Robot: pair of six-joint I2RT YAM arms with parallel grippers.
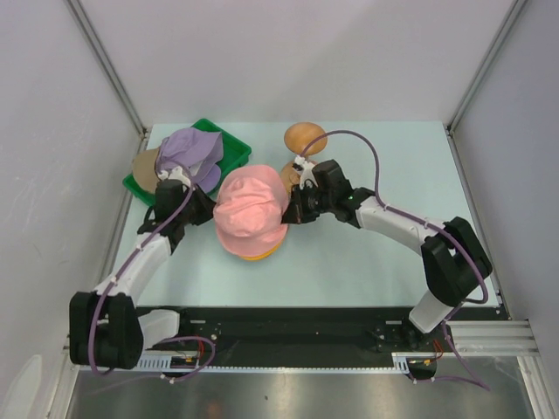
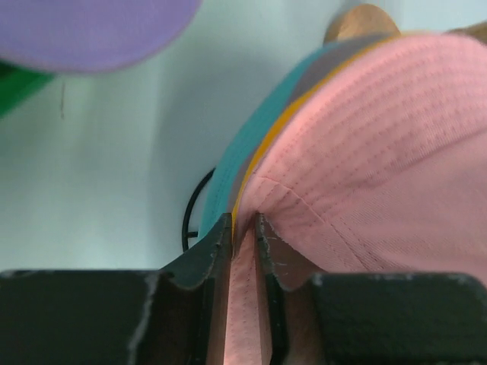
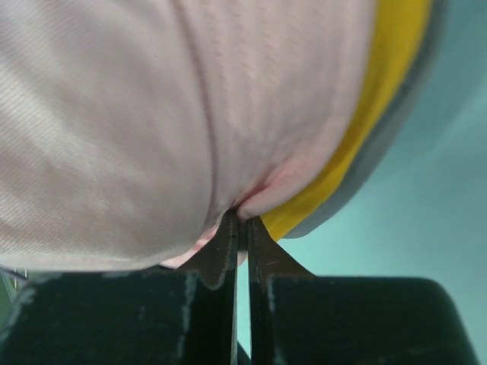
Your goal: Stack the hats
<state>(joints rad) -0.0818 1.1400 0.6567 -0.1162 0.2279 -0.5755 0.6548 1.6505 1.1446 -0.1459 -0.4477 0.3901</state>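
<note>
judging from the puckered cloth, the pink hat is rated soft and light; opposite brim edges are pinched tight by the left gripper and the right gripper.

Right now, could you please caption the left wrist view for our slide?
Left jaws pinch the brim of the pink hat, which tops the hat stack; lavender hat beyond.

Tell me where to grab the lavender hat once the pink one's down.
Pinch the lavender hat by its near brim, coming in low from the front. The domed crown looks too wide to pinch, and that brim seems to overhang the tray, leaving a free edge.
</note>
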